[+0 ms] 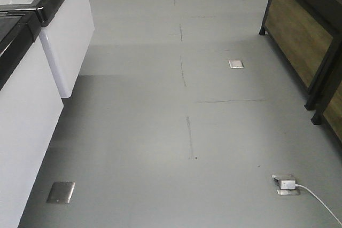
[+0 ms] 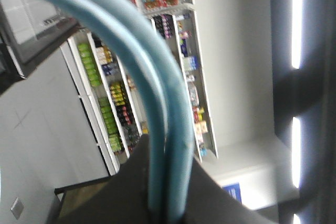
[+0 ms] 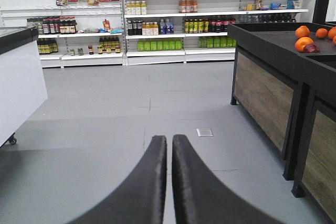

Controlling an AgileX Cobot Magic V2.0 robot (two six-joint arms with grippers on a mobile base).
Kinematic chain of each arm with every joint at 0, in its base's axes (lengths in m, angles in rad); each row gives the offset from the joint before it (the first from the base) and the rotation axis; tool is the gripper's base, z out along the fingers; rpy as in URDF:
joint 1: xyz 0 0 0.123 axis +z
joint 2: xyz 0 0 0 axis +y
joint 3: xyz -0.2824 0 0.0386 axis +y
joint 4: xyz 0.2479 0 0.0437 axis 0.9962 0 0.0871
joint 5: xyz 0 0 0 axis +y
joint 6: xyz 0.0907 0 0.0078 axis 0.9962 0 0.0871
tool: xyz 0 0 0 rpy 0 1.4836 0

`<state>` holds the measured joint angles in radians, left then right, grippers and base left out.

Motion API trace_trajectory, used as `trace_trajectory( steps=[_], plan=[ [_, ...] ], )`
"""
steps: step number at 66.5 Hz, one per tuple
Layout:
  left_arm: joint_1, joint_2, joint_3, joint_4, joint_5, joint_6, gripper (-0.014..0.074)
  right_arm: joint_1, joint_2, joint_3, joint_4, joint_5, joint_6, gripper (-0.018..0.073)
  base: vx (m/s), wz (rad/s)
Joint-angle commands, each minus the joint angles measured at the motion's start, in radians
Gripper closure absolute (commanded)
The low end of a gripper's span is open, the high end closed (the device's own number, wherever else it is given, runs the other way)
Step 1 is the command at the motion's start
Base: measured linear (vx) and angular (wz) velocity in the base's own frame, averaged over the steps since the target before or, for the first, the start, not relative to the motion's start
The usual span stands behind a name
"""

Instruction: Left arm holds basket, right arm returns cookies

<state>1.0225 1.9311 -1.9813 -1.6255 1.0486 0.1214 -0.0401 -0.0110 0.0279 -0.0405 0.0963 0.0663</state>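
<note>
In the left wrist view, two light blue handle bars of the basket (image 2: 131, 40) run down between the black jaws of my left gripper (image 2: 168, 153), which is shut on them. The basket's body is out of view. In the right wrist view, my right gripper (image 3: 169, 140) points level down the aisle. Its two black fingers (image 3: 155, 182) are pressed almost together with nothing between them. The cookies are not in view. Neither arm shows in the front view.
White chest cabinets (image 1: 64, 41) line the left of the aisle. A black stand with wood panels (image 1: 304, 41) is on the right and carries oranges (image 3: 304, 38). Stocked shelves (image 3: 168, 19) stand at the far end. A floor socket with a white plug (image 1: 284, 183) lies front right.
</note>
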Motion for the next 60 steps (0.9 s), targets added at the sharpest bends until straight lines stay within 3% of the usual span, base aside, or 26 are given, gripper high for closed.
trace_trajectory(
  steps=[1, 22, 29, 44, 51, 60],
  plan=[
    [-0.071, -0.073, -0.107, -0.157, 0.051, -0.013, 0.0602, -0.008, -0.013, 0.018, -0.007, -0.08, -0.01, 0.0566, 0.0, 0.0],
    [-0.357, -0.089, -0.165, -0.112, 0.164, 0.017, 0.0601, -0.008, -0.014, 0.018, -0.007, -0.08, -0.01, 0.0566, 0.0, 0.0],
    [-0.467, -0.107, -0.165, -0.036, 0.173, 0.024, 0.0601, -0.008, -0.014, 0.018, -0.007, -0.08, -0.01, 0.0566, 0.0, 0.0],
    [-0.716, -0.145, -0.159, 0.244, 0.185, 0.017, 0.0601, -0.008, -0.014, 0.018, -0.007, -0.08, -0.01, 0.0566, 0.0, 0.0],
    [-0.812, -0.166, -0.106, 0.293, 0.174, 0.026, 0.0601, -0.008, -0.014, 0.018, -0.007, -0.08, -0.01, 0.0566, 0.0, 0.0],
    [-0.903, -0.201, 0.042, 0.295, 0.123, 0.079, 0.0601, -0.008, -0.014, 0.018, -0.007, -0.08, -0.01, 0.0566, 0.0, 0.0]
  ],
)
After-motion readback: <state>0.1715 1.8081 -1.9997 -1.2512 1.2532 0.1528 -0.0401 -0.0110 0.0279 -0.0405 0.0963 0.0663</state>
